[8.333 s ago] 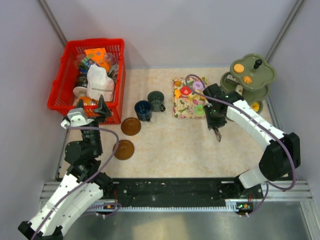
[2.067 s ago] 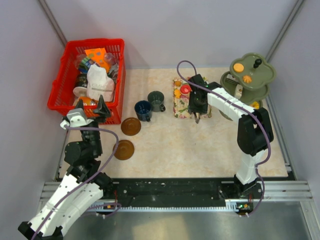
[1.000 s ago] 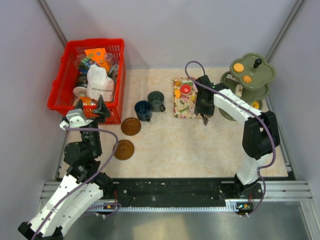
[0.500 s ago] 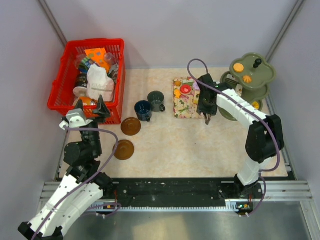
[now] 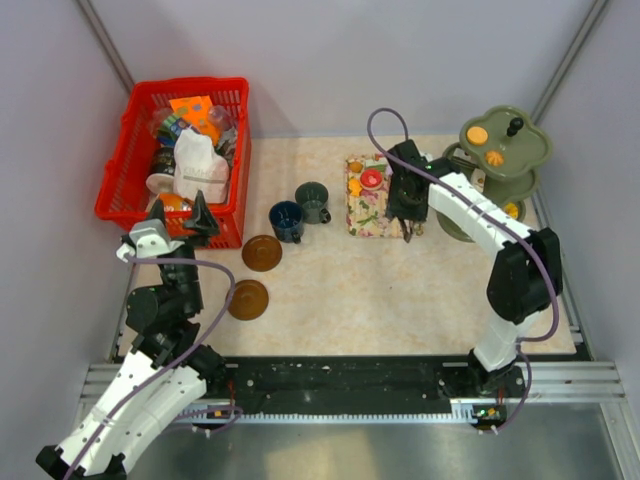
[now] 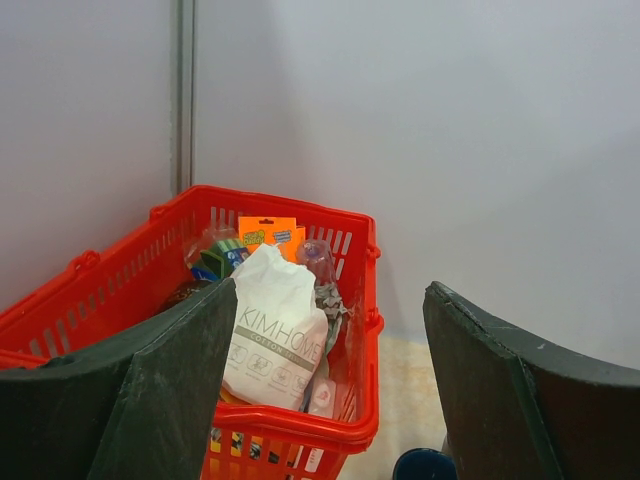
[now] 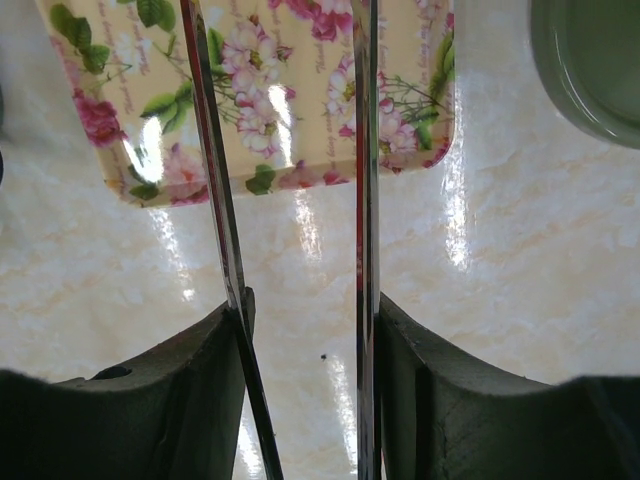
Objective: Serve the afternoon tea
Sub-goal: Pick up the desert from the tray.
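Mia: Look, your right pincer [image 7: 305,330] pinches the thin tongs [image 7: 225,200]. It hangs over the right side of the flowered tray [image 5: 365,218]. The blades cross the tray's near edge.

Ben: The green stand [image 5: 505,150] sits just right of the tray, so your room there is tight. In front of the tray you have a wide stretch of worktop [image 5: 350,290].

Mia: A red doughnut [image 5: 371,179] lies on the tray's far part. The navy mug [image 5: 286,220] and dark-green mug [image 5: 313,200] stand left of the tray. The two brown saucers [image 5: 262,252] lie farther left.

Ben: Your left pincer [image 6: 330,290] is spread wide, far left of the tray, by the red basket [image 6: 290,430].
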